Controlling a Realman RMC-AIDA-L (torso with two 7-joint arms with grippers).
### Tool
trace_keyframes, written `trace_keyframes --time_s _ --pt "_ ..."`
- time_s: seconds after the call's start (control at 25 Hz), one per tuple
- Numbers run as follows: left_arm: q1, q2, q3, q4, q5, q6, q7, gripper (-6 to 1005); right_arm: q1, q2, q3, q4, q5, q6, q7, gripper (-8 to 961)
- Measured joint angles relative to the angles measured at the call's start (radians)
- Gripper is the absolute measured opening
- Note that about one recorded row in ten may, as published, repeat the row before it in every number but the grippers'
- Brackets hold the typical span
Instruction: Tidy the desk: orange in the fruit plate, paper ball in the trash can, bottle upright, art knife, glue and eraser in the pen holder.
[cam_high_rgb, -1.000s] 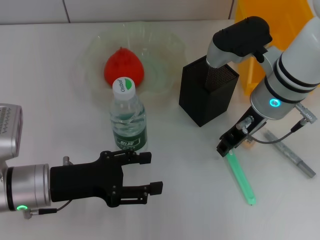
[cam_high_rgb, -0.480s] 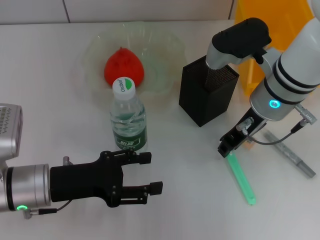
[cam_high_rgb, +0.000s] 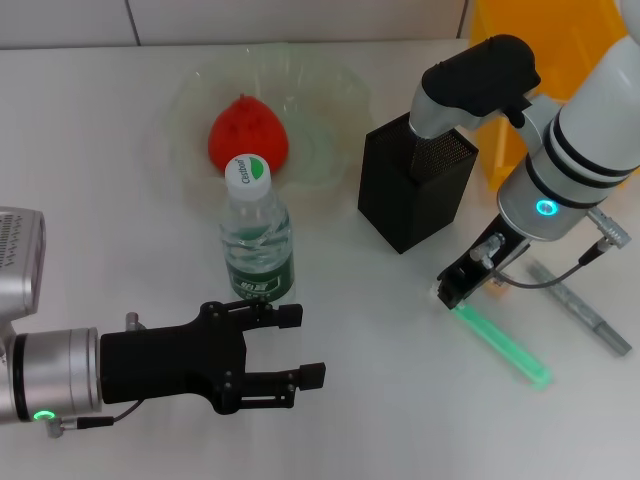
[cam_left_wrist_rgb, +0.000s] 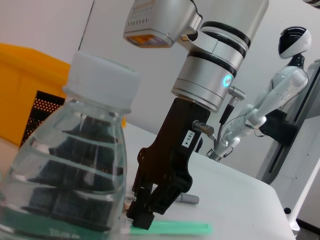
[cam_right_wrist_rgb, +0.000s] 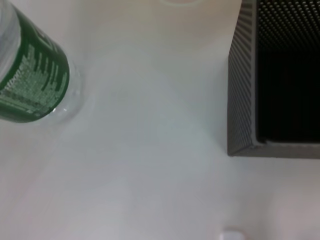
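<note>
Toward the right edge of the tabletop (cam_high_rgb: 90, 180), the right claw (cam_high_rgb: 452, 291) is down at the surface with its tips at one end of a translucent green stick (cam_high_rgb: 503, 342), most likely the art knife or the glue; the stick lies flat and slanted, its far end pointing to the near right corner. Whether the tips actually pinch it cannot be told. Judged step: picking up this stick for the pen holder (cam_high_rgb: 415, 182), which stands just behind the claw, upright, open-topped. The right wrist view shows only darkness inside the holder; contents not discernible. Next move would call for a firm pinch on the stick's end, a lift clear of the holder's rim, then turning it near vertical to drop in. A grey pen-like item (cam_high_rgb: 580, 307) lies farther right, near the edge, untouched. The orange (cam_high_rgb: 248, 135) sits in the fruit plate (cam_high_rgb: 340, 95) toward the far edge. The bottle (cam_high_rgb: 257, 235) stands upright near the middle. The trash can (cam_high_rgb: 580, 45) occupies the far right corner; its interior is not visible. The left claw (cam_high_rgb: 300, 345) rests spread wide, empty, near the front edge just before the bottle. Eraser and paper ball not seen.
</note>
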Motion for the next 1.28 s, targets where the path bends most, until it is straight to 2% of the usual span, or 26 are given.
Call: trace_keyframes --time_s 0.04,0.24,0.56,0.76,1.08,1.28 --pt "0.000 0.000 0.000 0.000 0.000 0.000 0.000 809 0.000 0.000 0.000 0.000 0.000 0.000 -0.001 259" --pt "0.000 0.000 0.000 0.000 0.000 0.000 0.000 809 -0.002 0.000 0.000 -0.006 0.001 0.001 -0.006 122" --pt "-0.001 0.000 0.000 0.000 0.000 -0.002 0.000 808 -0.010 0.000 0.000 -0.011 0.005 0.001 -0.020 44" --pt "-0.001 0.000 0.000 0.000 0.000 -0.006 0.000 808 -0.021 0.000 0.002 -0.033 0.006 0.001 -0.026 43" --pt "-0.003 0.000 0.000 0.000 -0.003 -0.007 0.000 809 -0.091 -0.005 0.032 -0.129 0.050 -0.008 -0.075 43" --pt "-0.007 0.000 -0.002 0.000 -0.007 -0.009 0.000 809 -0.180 -0.006 0.085 -0.214 0.102 -0.011 -0.190 40"
